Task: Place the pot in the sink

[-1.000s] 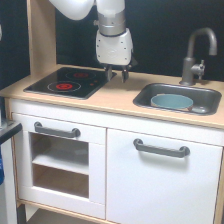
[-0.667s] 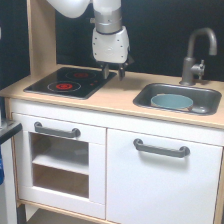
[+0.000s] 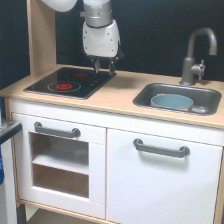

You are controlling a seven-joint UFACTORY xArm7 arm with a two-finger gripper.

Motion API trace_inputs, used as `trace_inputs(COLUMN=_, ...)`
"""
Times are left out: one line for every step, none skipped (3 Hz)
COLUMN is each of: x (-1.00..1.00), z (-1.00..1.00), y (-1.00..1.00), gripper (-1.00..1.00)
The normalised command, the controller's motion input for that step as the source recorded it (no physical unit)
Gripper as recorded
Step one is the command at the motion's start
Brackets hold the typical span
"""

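Looking at the lower right of the centre, you found the pot already sitting upright inside the sink, its pale rim level and its body well within the basin walls, so the placing itself read as done. It sat towards the middle of the basin, leaving dark metal showing on each side, which made sense for a pot narrower than the sink: nothing was propping it and it had no edge to tip over.

Your gripper hung in the upper middle of the frame, above the far right corner of the hob, well apart from the pot and carrying nothing. Its two dark fingers pointed straight down with a narrow gap between them, so they looked slightly apart, though the frame was too soft for you to be sure how wide. The fingertips appeared to be just above the black glass, and you could not tell whether they touched it.

The faucet stood at the upper right behind the basin, its spout arching over the back edge and not over the pot. The countertop between hob and sink carried nothing, and the cupboard door below was closed. You judged that little or nothing of the task was left
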Motion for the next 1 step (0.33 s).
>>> trace_inputs(x=-0.53, z=0.54, y=-0.33, gripper=1.0)
